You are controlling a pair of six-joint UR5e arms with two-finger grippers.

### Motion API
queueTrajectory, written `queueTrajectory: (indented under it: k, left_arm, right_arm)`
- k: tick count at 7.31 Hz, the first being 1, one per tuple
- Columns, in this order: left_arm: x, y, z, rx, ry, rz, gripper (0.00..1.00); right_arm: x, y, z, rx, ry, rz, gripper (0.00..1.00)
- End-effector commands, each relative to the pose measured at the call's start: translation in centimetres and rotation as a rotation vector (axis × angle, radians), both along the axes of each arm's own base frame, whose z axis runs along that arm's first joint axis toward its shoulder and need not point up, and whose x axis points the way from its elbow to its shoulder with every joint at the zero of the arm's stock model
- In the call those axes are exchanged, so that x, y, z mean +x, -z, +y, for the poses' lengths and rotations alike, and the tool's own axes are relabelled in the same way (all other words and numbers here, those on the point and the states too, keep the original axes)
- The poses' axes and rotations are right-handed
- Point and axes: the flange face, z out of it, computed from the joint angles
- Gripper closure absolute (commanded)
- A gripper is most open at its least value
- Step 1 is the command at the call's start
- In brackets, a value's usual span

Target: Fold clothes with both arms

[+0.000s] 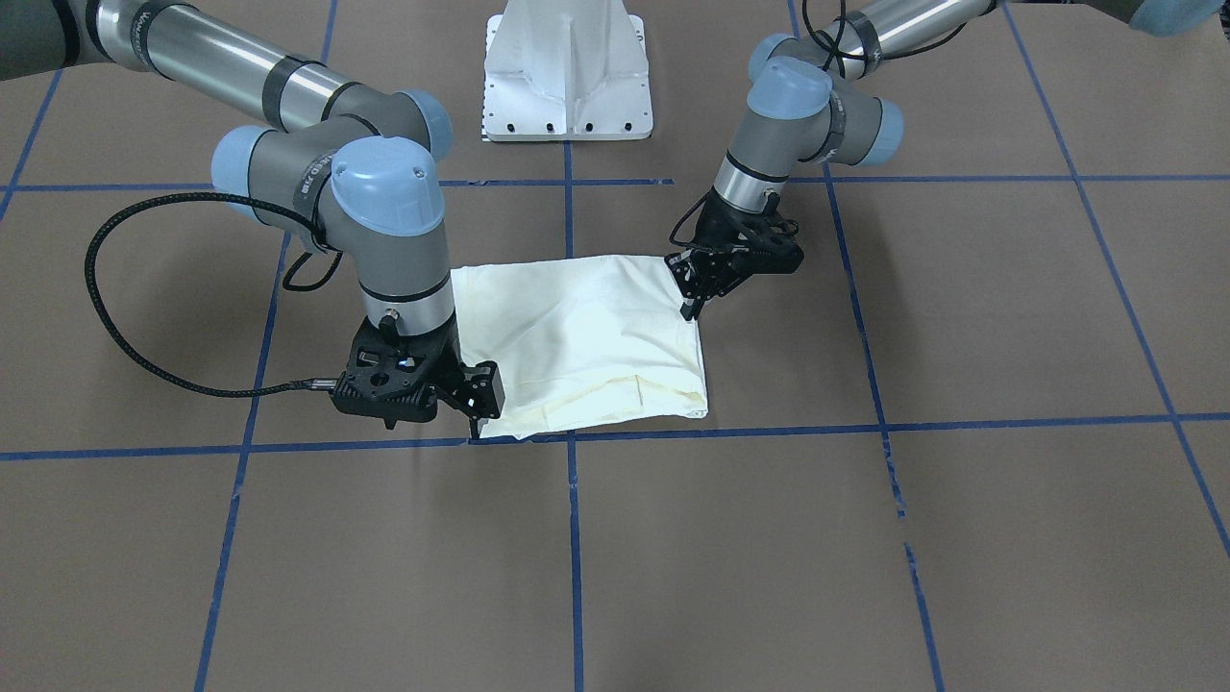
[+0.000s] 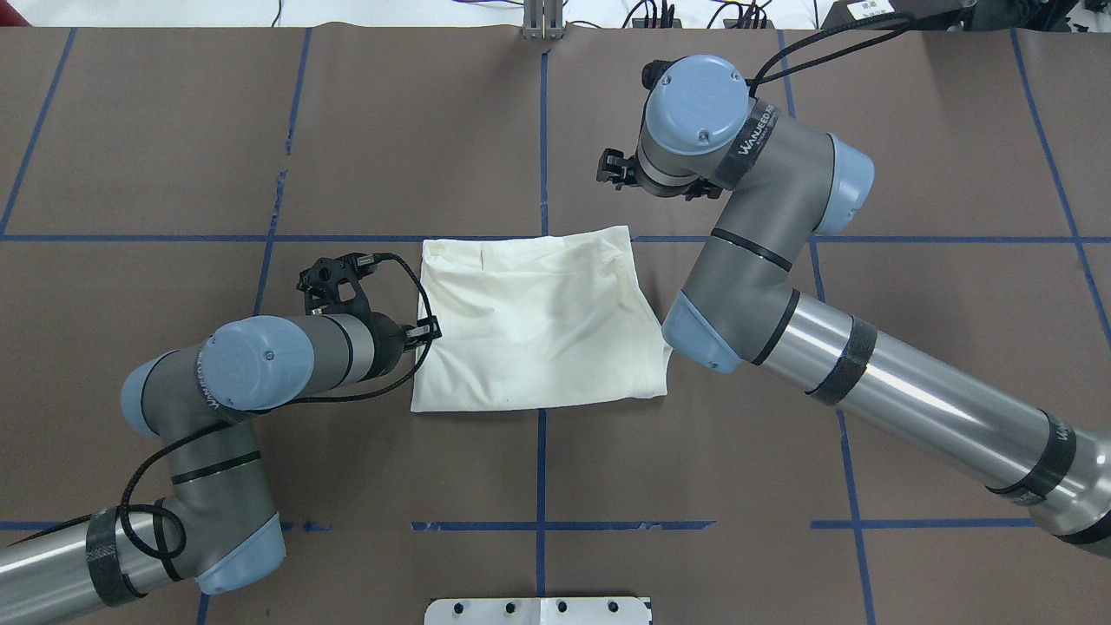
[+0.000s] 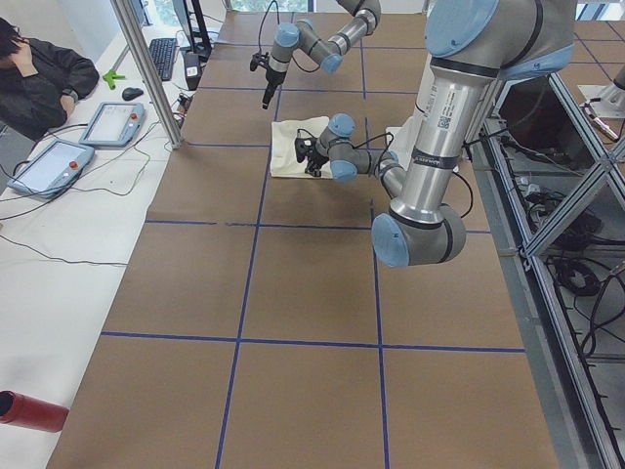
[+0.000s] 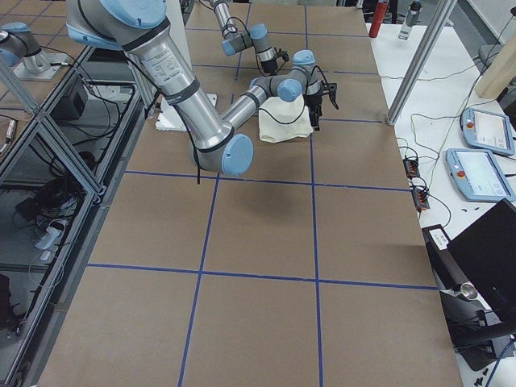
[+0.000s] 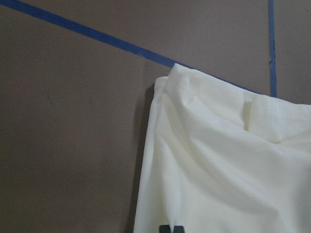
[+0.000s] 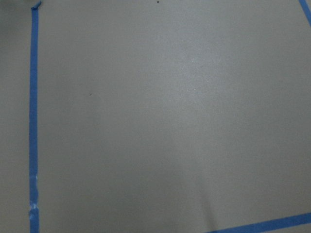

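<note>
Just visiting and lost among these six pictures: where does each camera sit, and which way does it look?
Front: across the table, facing the robot; shows both arms, pedestal, folded shirt.
Overhead: above the table, looking down; both arms, same shirt.
Left side: table's left end; left arm nearest.
Right side: opposite end; right arm nearest.
Left wrist: looks down on the shirt's corner; tips of left hand peek in.
Right wrist: bare table and blue tape; no body.
</note>
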Motion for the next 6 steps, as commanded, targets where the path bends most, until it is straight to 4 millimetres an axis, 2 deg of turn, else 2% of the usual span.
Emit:
queueTrajectory:
  k: [1, 2, 3, 4, 5, 6]
  left_arm:
    - [-0.9, 1.1, 0.2, 0.064, -0.024, 0.002, 0.0]
    - [-1.5, 2.0, 0.6, 0.072, -0.029, 0.019, 0.0]
    - [-1.6, 2.0, 0.7, 0.073, -0.03, 0.021, 0.0]
    - [-1.6, 1.5, 1.0, 0.069, -0.032, 0.014, 0.0]
    - [-1.6, 0.0, 1.6, 0.058, -0.036, -0.007, 0.0]
    - [-1.3, -0.1, 2.0, 0.054, -0.042, -0.007, 0.0]
  right_arm:
    - [0.0, 0.2, 0.0, 0.002, 0.0, -0.003, 0.0]
    - [0.0, 0.2, 0.0, 0.001, -0.002, -0.002, 0.0]
    - [0.1, 0.2, 0.1, 0.002, -0.001, -0.005, 0.0]
    - [0.1, 0.2, 0.1, 0.001, -0.001, -0.003, 0.0]
    - [0.1, 0.2, 0.1, 0.003, -0.002, -0.004, 0.0]
    - [0.1, 0.2, 0.1, 0.003, -0.002, -0.004, 0.0]
